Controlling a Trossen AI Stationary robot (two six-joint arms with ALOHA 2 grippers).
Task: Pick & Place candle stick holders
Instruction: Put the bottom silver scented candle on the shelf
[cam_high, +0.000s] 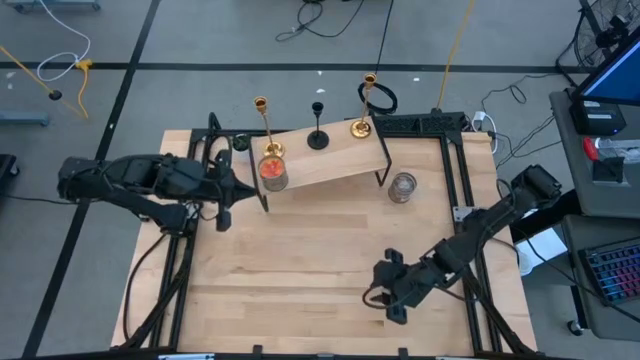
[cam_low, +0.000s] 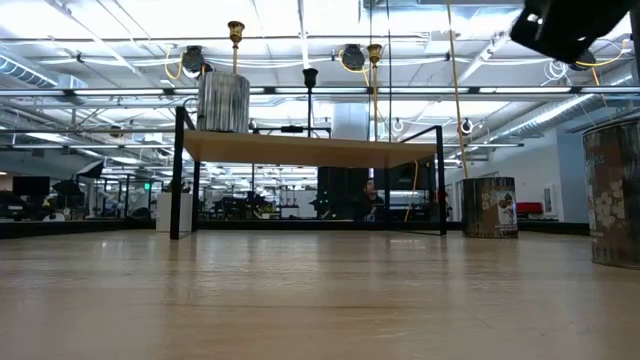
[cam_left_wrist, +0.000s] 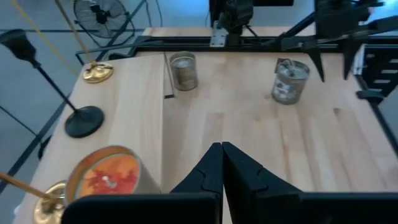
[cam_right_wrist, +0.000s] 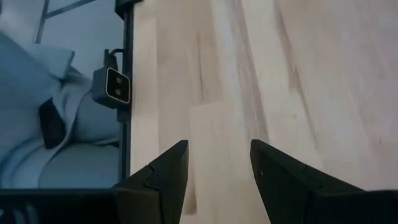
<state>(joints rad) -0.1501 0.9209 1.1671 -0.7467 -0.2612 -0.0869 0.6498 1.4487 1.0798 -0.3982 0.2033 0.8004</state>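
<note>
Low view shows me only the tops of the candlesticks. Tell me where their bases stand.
Observer: All three bases are on the raised shelf, toward its far edge: one gold candlestick at the left end, the black candlestick in the middle, and the other gold candlestick at the right end.
Operator: Give me the left gripper.
Observer: The left gripper is just off the shelf's left end, with its fingers shut and empty.
Operator: Now the right one.
Observer: The right gripper is over bare table near the front right, with its fingers open and holding nothing.
</note>
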